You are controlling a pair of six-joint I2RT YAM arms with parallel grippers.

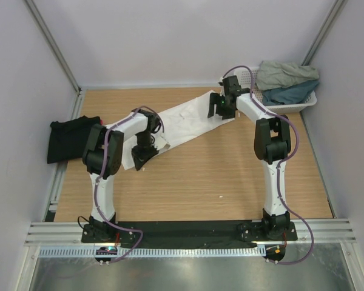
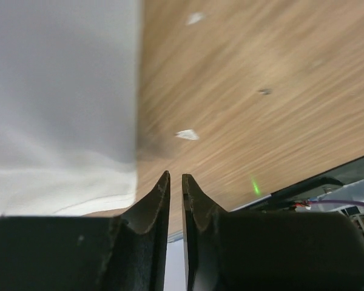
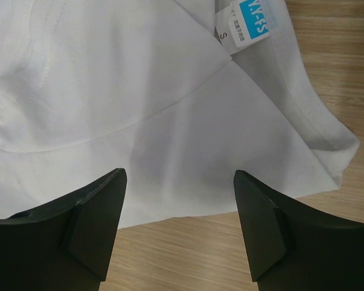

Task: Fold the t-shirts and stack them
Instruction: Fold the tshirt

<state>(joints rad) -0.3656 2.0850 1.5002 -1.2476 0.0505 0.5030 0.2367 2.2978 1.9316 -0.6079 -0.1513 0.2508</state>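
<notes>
right now a white t-shirt (image 1: 185, 121) is lying stretched in a long diagonal band across the wooden table (image 1: 230, 182), running from near the left arm up toward the far right. the left gripper (image 1: 141, 159) is hanging low over the band's near-left end. in the left wrist view its two black fingers (image 2: 151, 206) are standing almost together, with only a thin slit showing between them. the white cloth is lying just to their left, its straight edge running along the bare wood. i cannot tell whether any cloth is caught in that slit.

the right gripper (image 1: 220, 109) is sitting over the far-right end of the same shirt, and its jaws are standing wide apart with nothing held between them. in the right wrist view the white fabric is spreading under and between the two fingers (image 3: 94, 212). a small blue neck label (image 3: 253, 21) is showing just beyond them, and the shirt's edge is ending on the wood to the right.

a black t-shirt (image 1: 70, 138) is lying folded at the table's left edge, well apart from the white one. in the far right corner a white lattice basket (image 1: 291, 107) is holding a grey-green t-shirt (image 1: 285, 74), which is lying on top of a teal t-shirt (image 1: 294, 92).
</notes>
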